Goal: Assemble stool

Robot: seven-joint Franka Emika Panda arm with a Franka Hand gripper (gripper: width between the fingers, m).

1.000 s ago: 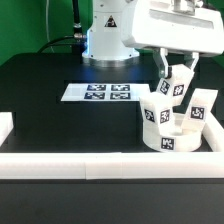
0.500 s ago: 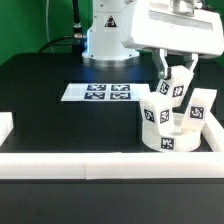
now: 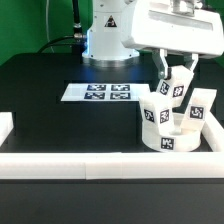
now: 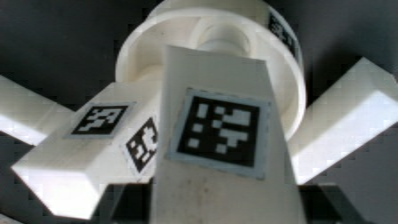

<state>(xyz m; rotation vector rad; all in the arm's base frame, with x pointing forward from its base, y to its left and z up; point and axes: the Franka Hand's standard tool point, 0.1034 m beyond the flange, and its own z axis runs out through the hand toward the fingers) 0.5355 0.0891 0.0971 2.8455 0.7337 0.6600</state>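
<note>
- Nothing has moved since the earlier frames: arm, stool parts and rails lie exactly as they did a second ago.
- In the exterior view the gripper [image 3: 175, 72] hangs over the seat disc [image 3: 165, 140], its two grey fingers pinching the upper end of the rear leg [image 3: 177, 90], which leans a little.
- That leg's lower end reaches down among the disc's sockets; how deep it sits cannot be told.
- Two more legs stand in the disc: the left leg [image 3: 151, 114] and the right leg [image 3: 199, 110], both tilted outward.
- From the wrist the rear leg [image 4: 217, 135] fills the middle, with the seat disc [image 4: 196, 40] beyond it and another leg splaying out on the left and a white rail on the right.
- The disc sits in the corner by the front rail [image 3: 90, 165] and the side rail [image 3: 213, 140], close against both.
- Open black table [image 3: 50, 110] spreads toward the exterior view's left; the marker board [image 3: 100, 93] lies well apart from the stool.
</note>
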